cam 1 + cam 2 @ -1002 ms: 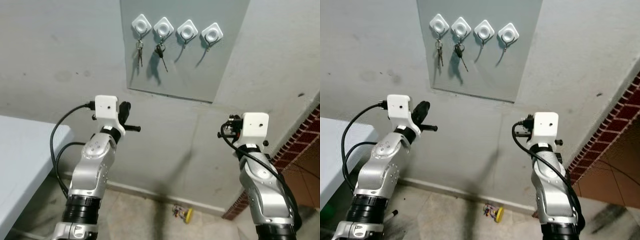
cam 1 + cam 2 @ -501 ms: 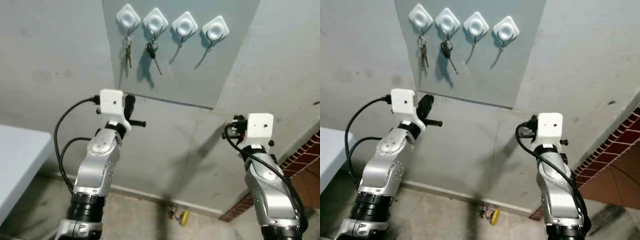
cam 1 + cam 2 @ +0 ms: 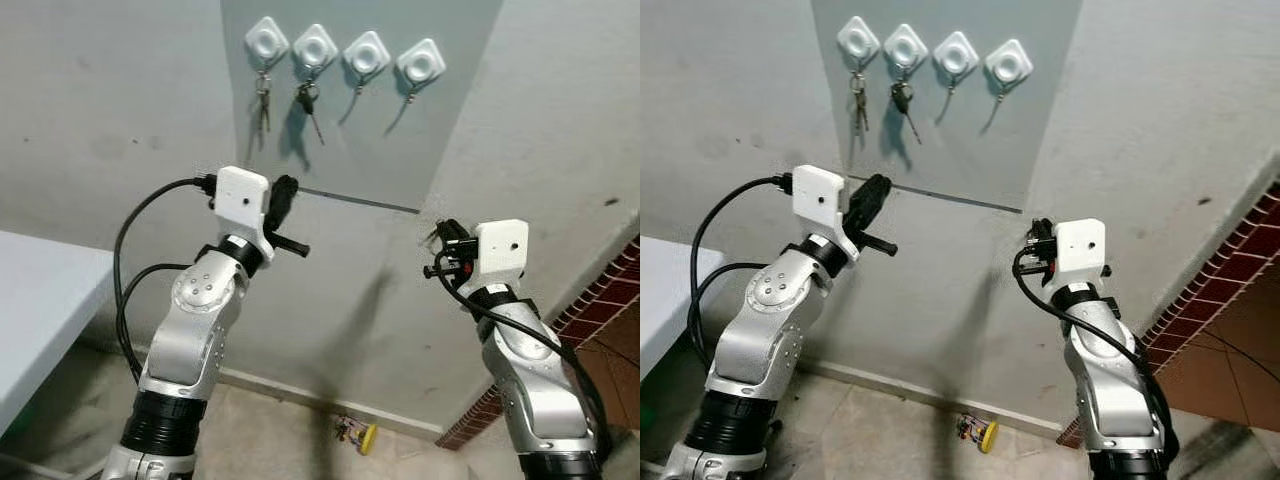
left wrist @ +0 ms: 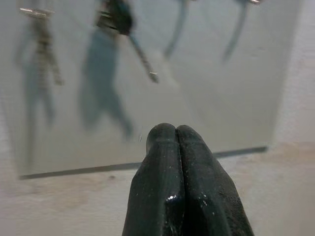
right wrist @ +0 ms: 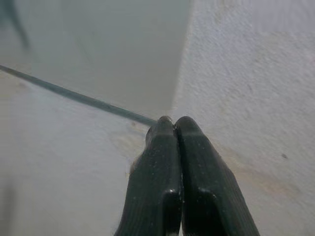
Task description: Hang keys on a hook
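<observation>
Left eye view: you've got a grey panel (image 3: 400,140) on the wall (image 3: 120,120) at top centre, with four white hooks (image 3: 345,53) in a row along its top. Silver keys (image 3: 263,100) hang from the far-left hook, dark keys (image 3: 310,105) from the second; the two right hooks carry nothing. Your left gripper (image 3: 283,198) sits centre-left, just below the panel's lower edge, fingers pressed together, holding nothing. Your right gripper (image 3: 441,232) is centre-right, below the panel's lower right corner; from here you cannot tell how its fingers stand. A white table (image 3: 40,320) edge shows at lower left. A small yellow object (image 3: 358,433) lies on the floor at bottom centre, against the wall. Brick (image 3: 600,310) shows at lower right.

Right eye view: same scene, shifted left. Both hanging key sets (image 3: 880,100) sit upper left, well above the left gripper (image 3: 872,195).

Left wrist view: the fingers (image 4: 170,187) rise from bottom centre, closed tight, empty. Behind them the panel is blurred; the dark keys (image 4: 123,29) hang at top left-centre, the silver ones (image 4: 44,44) at far upper left.

Right wrist view: the fingers (image 5: 172,187) at bottom centre are closed on a set of keys. The panel's lower corner (image 5: 147,59) fills upper left, bare wall at right.
</observation>
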Robot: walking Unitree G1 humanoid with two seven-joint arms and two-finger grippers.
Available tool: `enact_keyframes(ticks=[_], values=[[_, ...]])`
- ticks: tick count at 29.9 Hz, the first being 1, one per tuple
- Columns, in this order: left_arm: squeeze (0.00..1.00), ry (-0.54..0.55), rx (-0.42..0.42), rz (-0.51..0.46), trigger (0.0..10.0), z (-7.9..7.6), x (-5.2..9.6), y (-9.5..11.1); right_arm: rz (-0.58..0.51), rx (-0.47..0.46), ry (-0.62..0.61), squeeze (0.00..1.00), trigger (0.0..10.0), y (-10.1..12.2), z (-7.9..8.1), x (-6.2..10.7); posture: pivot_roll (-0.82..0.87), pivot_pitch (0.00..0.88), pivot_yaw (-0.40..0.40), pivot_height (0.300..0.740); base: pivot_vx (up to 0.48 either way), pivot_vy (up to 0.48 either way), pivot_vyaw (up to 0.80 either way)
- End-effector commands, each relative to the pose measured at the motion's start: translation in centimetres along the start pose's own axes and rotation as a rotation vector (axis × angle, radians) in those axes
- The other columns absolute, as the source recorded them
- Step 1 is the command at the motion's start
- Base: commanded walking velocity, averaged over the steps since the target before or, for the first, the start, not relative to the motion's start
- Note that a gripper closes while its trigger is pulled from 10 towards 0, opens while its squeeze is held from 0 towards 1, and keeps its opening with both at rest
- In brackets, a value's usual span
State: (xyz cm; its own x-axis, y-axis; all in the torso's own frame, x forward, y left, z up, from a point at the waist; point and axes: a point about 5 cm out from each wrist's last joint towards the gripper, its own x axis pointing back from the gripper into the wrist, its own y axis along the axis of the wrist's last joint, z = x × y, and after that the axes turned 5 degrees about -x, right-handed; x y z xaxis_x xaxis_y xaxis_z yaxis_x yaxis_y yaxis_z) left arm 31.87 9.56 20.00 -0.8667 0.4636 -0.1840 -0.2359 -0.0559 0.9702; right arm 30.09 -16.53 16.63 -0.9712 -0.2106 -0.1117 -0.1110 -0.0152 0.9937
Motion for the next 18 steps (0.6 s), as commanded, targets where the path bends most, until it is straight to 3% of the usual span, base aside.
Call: enact_keyframes(ticks=[1,8,18], values=[[0.0,-0.032,-0.011,-0.018,10.0,-0.4,0.0,0.5,-0.077,0.006,0.048,0.0,10.0,1.8,0.4,-0.4,-0.06,0.069,-0.03,0.74,0.0,0.0,0.0],[0.0,-0.093,0.006,-0.054,10.0,-1.1,-0.4,1.6,-0.187,-0.062,0.233,0.0,10.0,4.1,2.0,-1.5,-0.06,0.063,-0.028,0.74,0.0,0.0,0.0],[0.0,-0.091,0.025,-0.09,10.0,-1.1,-0.7,2.6,-0.289,-0.152,0.29,0.0,10.0,6.4,2.9,-2.5,-0.05,0.06,-0.031,0.74,0.0,0.0,0.0]])
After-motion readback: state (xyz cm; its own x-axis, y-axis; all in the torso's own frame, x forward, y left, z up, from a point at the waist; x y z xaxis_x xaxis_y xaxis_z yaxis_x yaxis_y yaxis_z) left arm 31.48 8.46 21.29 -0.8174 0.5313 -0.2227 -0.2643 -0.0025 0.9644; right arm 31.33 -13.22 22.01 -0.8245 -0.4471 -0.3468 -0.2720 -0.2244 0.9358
